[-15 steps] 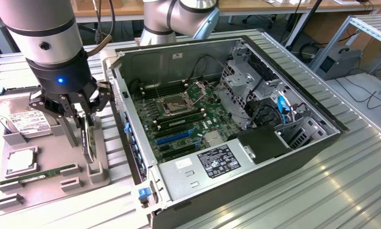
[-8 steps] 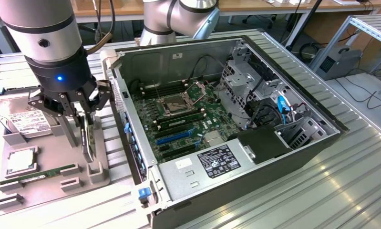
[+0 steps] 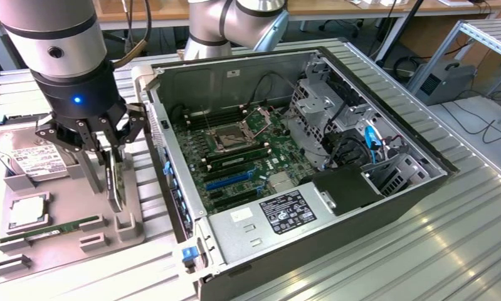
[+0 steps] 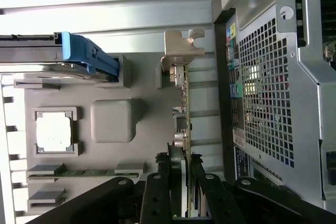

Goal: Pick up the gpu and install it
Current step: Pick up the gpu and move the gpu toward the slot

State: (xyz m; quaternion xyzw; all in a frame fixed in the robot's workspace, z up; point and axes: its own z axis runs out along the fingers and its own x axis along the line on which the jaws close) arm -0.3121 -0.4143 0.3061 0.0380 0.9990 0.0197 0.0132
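Hard drive (image 3: 20, 157) farthest from PC case (image 3: 259, 232), grey tray (image 3: 66, 241) beside the case, end effector (image 3: 106, 182) astride gpu (image 4: 184, 98), grip tight or not: can't tell, gpu upright above tray, just outside case wall, worktop (image 3: 451, 238) under the case.

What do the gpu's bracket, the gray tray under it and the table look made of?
The gpu bracket: bare sheet metal, probably steel; dull silver-gray with bent tabs. Tray: likely matte gray plastic; no glare, moulded pockets. Table: ribbed metal, probably aluminium; bright streaked reflections.
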